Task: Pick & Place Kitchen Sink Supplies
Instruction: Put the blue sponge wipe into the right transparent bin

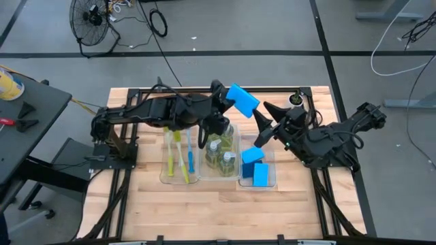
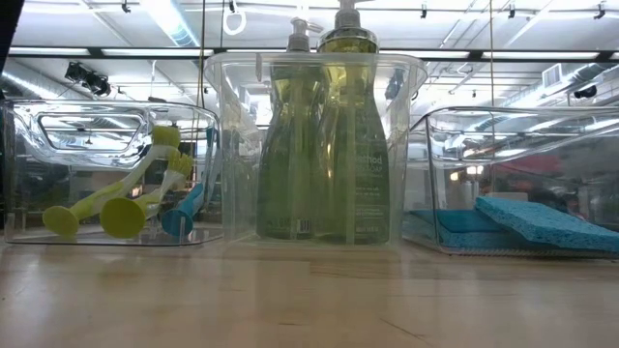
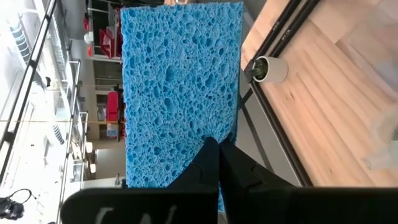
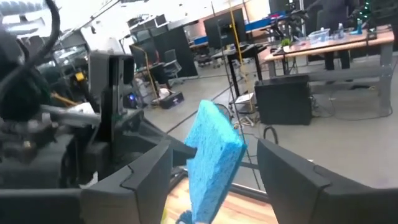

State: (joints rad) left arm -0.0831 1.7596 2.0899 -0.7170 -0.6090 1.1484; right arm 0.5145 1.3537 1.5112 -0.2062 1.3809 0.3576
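Three clear trays (image 1: 204, 178) sit side by side on the table. The left one holds the dish brushes (image 1: 180, 155) (two yellow-green, one blue), the middle one the soap bottles (image 2: 329, 145), and the right one blue sponges (image 1: 256, 167). The bottle label's print is too blurred to read. The left gripper (image 1: 228, 97), fingers pinched shut, holds a porous blue sponge (image 1: 242, 100) aloft above the far side of the trays. The right gripper (image 1: 262, 126) stands open just beside it.
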